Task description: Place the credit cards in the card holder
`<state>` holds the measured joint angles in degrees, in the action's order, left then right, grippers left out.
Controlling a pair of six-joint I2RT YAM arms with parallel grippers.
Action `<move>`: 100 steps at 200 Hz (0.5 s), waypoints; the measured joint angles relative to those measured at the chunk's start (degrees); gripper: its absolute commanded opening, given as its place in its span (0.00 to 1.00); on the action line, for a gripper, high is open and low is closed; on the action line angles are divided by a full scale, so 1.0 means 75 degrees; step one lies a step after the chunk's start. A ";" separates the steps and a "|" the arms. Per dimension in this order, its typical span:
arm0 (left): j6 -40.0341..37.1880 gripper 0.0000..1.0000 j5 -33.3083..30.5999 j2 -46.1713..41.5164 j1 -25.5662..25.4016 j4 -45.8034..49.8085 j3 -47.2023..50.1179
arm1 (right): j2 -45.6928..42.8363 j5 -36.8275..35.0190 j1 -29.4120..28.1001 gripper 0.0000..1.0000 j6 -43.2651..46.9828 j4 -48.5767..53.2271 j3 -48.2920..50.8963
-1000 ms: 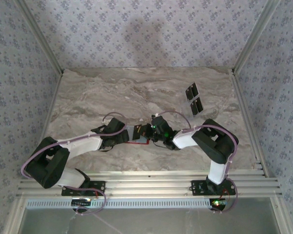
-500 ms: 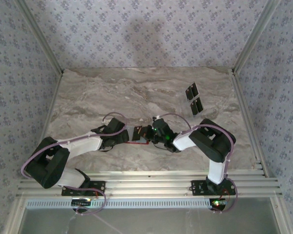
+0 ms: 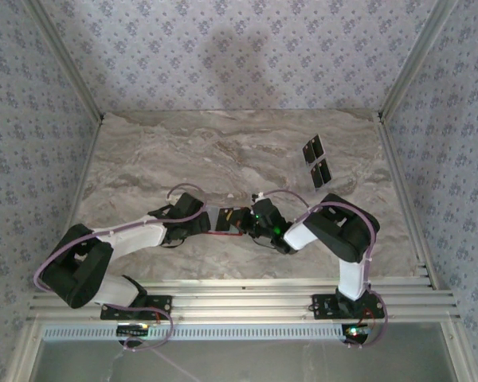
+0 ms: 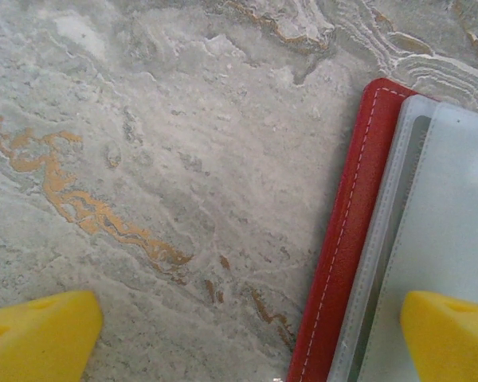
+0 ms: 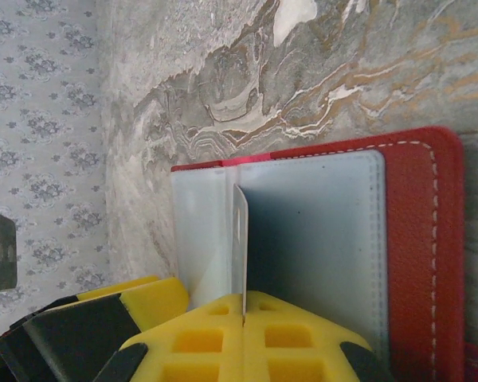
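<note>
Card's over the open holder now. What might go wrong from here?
The card stands on edge in the shut right pincer over the card holder; it may skid across the grey pocket instead of entering. The left pincer is open, not clamping the holder, so a push may slide it.

Marble-patterned table top [image 3: 223, 151], grey-beige with rust-orange veins. Closed in at the back and both sides by pale wallpaper [image 3: 239, 56] printed with small blue-grey flower sprigs, aluminium posts [image 3: 64, 64] slanting at the corners. Edged along the near side by ribbed aluminium rails [image 3: 247, 296].
</note>
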<state>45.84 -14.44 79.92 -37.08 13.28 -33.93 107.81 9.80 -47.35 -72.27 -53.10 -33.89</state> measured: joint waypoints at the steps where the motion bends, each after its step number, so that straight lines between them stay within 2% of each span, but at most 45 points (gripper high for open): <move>1: 0.0006 0.98 0.0000 0.0000 0.0000 0.0000 0.0000 | 0.0003 -0.0003 0.0000 0.00 0.0003 -0.0003 0.0000; 100: 0.0047 0.98 -0.0020 0.0000 -0.0006 -0.0006 0.0003 | 0.0446 0.0233 0.0017 0.00 -0.0111 -0.0898 0.0052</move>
<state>46.19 -14.59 79.92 -37.12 13.23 -33.91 111.15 11.55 -47.22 -73.10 -59.83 -33.50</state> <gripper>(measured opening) 0.984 0.058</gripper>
